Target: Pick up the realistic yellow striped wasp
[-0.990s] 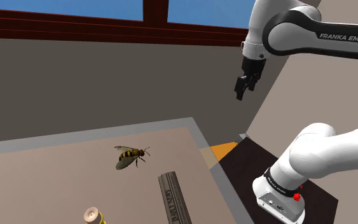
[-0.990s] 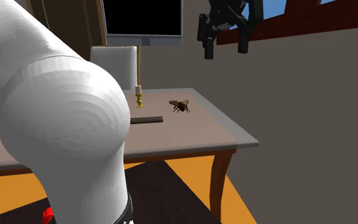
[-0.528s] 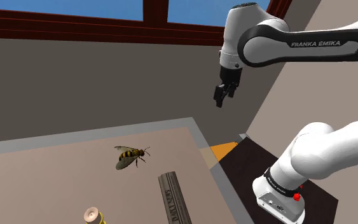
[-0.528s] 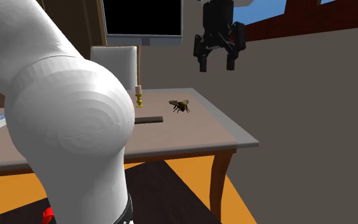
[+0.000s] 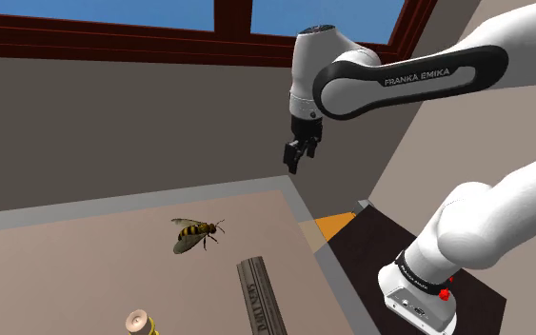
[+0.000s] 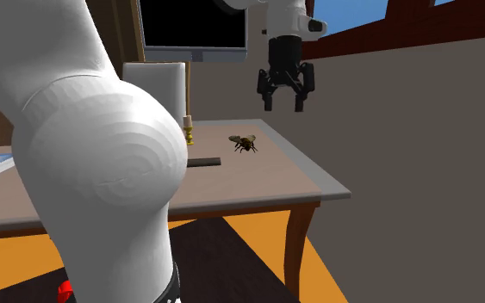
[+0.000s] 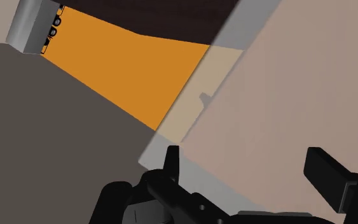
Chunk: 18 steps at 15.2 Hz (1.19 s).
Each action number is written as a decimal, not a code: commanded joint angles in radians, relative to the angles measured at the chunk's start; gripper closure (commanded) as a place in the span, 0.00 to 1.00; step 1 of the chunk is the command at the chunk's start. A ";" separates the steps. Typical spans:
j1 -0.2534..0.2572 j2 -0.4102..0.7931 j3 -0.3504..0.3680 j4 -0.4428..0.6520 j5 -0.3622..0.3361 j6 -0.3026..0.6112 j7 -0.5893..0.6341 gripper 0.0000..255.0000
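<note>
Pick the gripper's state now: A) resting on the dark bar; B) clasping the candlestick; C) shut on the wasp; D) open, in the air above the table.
D: the gripper hangs with fingers apart above the table, clear of the wasp.

Dark bar [image 5: 261, 301] and candle [image 5: 139, 324], partly beyond the shoulder view's bottom edge.

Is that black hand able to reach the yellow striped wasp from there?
Probably yes: the open black hand hangs above the beige table's edge, with nothing between it and the yellow-and-black striped wasp.
</note>
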 commanded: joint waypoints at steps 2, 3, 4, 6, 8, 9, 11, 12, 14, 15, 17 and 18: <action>0.017 0.091 0.037 0.045 0.000 0.050 0.030 0.00; 0.022 0.123 0.049 0.063 -0.003 0.065 0.040 0.00; 0.028 0.156 0.060 0.082 -0.006 0.079 0.050 0.00; 0.039 0.222 0.082 0.122 -0.018 0.105 0.072 0.00; 0.051 0.289 0.102 0.167 -0.033 0.128 0.094 0.00; 0.058 0.323 0.111 0.190 -0.043 0.138 0.106 0.00; 0.073 0.392 0.128 0.240 -0.064 0.155 0.129 0.00; 0.082 0.426 0.135 0.267 -0.076 0.162 0.141 0.00; 0.101 0.495 0.147 0.323 -0.101 0.173 0.164 0.00; 0.112 0.530 0.152 0.353 -0.115 0.176 0.175 0.00; 0.136 0.600 0.160 0.415 -0.142 0.181 0.196 0.00; 0.149 0.635 0.162 0.448 -0.155 0.182 0.206 0.00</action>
